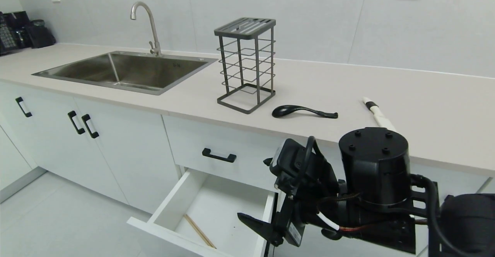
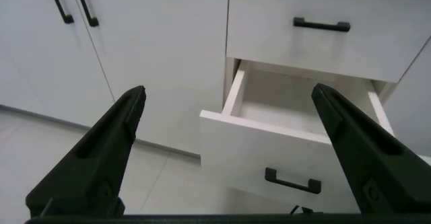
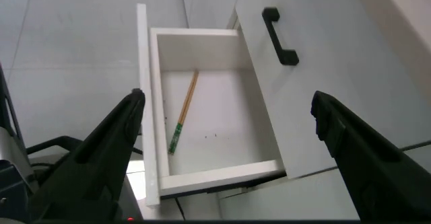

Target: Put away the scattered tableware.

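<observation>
A black spoon (image 1: 303, 112) lies on the beige countertop (image 1: 348, 91) beside a white stick-shaped utensil with a black band (image 1: 374, 110). Below the counter a white drawer (image 1: 170, 199) stands pulled out, with a pair of wooden chopsticks (image 1: 199, 231) on its floor. My right gripper (image 1: 267, 230) hangs open over the drawer's right side, holding nothing. From the right wrist view, the right gripper (image 3: 229, 96) is above the drawer (image 3: 145, 116) and chopsticks (image 3: 183, 113). My left gripper (image 2: 229, 89) is open and empty, low in front of the drawer (image 2: 269, 143).
A dark wire rack (image 1: 247, 63) stands on the counter left of the spoon, and a steel sink (image 1: 123, 71) with a tap (image 1: 149, 25) lies further left. A shut drawer with a black handle (image 1: 219, 156) sits above the open one. Cabinet doors (image 1: 116, 148) are at the left.
</observation>
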